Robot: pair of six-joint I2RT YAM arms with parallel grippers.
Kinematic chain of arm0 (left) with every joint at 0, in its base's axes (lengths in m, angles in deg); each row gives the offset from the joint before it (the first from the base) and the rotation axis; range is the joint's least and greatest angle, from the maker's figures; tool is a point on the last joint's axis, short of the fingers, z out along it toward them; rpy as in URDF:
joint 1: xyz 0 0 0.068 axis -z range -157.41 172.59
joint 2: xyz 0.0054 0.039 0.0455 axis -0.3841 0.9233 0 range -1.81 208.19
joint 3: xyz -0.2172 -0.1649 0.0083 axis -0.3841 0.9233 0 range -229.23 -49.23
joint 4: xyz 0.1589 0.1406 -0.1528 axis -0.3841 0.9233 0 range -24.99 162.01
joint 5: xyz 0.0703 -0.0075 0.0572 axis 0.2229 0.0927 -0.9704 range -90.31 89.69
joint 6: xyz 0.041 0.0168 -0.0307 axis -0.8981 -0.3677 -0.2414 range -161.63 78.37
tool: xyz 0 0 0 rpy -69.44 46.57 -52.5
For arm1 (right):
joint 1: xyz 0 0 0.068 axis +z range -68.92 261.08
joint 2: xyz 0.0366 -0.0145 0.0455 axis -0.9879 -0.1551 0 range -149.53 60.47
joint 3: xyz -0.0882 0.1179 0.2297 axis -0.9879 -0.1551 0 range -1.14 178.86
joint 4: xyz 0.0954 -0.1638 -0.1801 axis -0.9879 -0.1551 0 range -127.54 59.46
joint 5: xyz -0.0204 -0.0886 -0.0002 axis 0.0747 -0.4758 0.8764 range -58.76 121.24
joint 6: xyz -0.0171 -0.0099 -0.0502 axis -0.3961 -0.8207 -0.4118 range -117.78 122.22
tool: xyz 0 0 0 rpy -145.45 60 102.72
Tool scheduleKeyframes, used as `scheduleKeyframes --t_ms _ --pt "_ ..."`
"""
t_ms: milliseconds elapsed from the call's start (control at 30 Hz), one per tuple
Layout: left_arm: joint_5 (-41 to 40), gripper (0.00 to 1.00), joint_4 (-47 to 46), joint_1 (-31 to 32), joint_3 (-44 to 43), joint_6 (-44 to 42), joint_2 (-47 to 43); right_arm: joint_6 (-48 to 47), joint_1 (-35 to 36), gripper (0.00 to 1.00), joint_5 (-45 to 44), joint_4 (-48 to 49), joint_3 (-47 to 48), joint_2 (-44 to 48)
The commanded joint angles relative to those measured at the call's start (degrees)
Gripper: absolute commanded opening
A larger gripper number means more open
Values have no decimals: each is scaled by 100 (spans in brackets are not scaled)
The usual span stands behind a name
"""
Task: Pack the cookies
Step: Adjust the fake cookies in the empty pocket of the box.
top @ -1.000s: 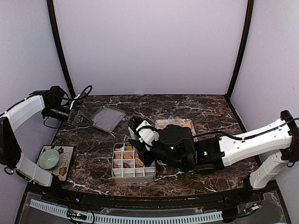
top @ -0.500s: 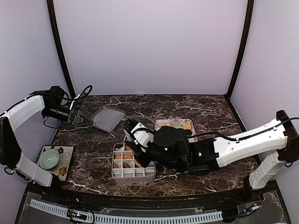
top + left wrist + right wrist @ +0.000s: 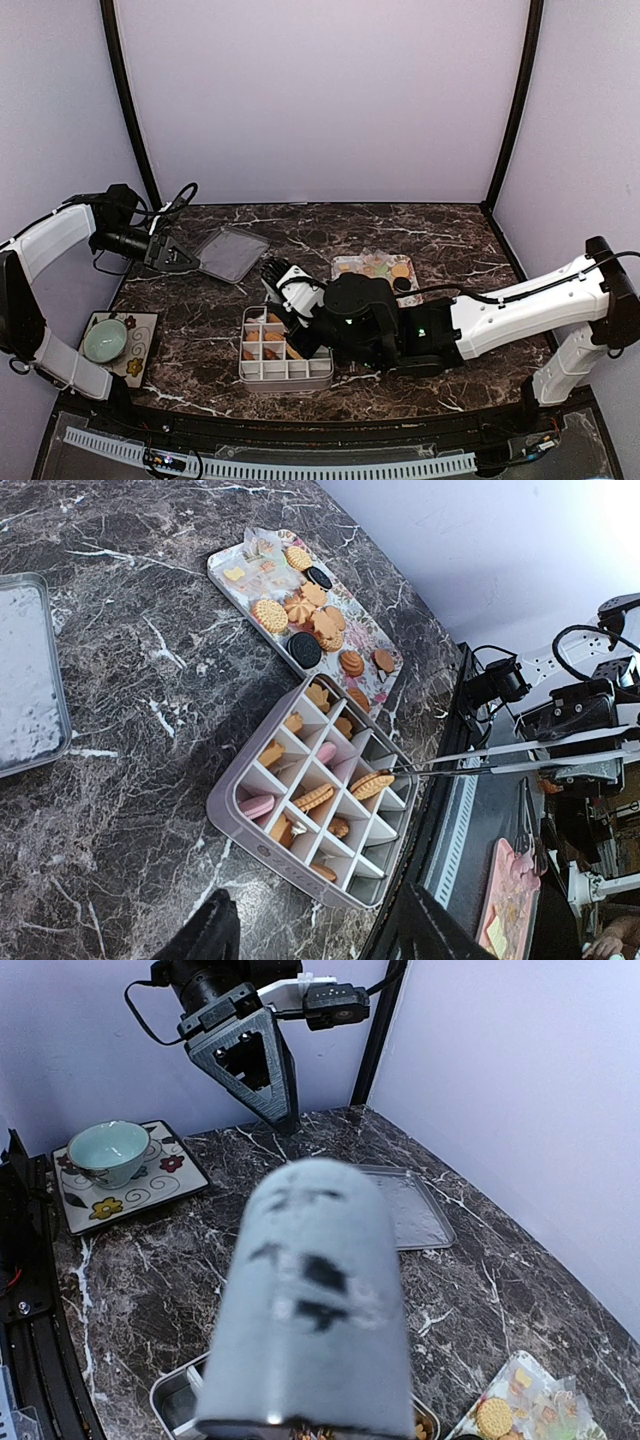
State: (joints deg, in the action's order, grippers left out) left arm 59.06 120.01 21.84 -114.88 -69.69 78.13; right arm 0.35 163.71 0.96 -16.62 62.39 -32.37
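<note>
Those cookies look light and crumbly, so pinch gently at the rim. Right hand is narrow on the tongs, which carry one. Left hand is wide and empty.

A blurred grey shape just ahead of the right pincer fills its wrist view, hiding its jaws and most of the box below. From above, that arm hides the tongs and half the box. The left pincer's fingers are cropped.

Robot lab booth: plain lilac walls, black frame posts, marble-look tabletop, trailing cables
</note>
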Motion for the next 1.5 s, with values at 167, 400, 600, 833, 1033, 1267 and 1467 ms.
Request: scheduleKeyframes --t_ms 167,400,600,833,1033,1267,1467 --pt "139 55 80 -28 -133 -42 45 119 35 0 290 -452 51 -57" --pt "96 55 89 -22 -129 -60 4 -117 195 0 312 -409 197 93" --pt "134 55 76 -26 -111 -45 39 -76 253 0 343 -724 195 311" --pt "154 55 63 -25 -89 -34 5 53 254 0 30 -984 213 -104" --pt "164 55 65 -25 -81 -34 21 81 194 0 62 -925 296 -344" --pt "154 55 72 -28 -56 -59 21 64 66 4 303 -996 553 -447" --pt "160 55 54 -22 -54 -66 37 55 -5 7 604 -993 678 -517"
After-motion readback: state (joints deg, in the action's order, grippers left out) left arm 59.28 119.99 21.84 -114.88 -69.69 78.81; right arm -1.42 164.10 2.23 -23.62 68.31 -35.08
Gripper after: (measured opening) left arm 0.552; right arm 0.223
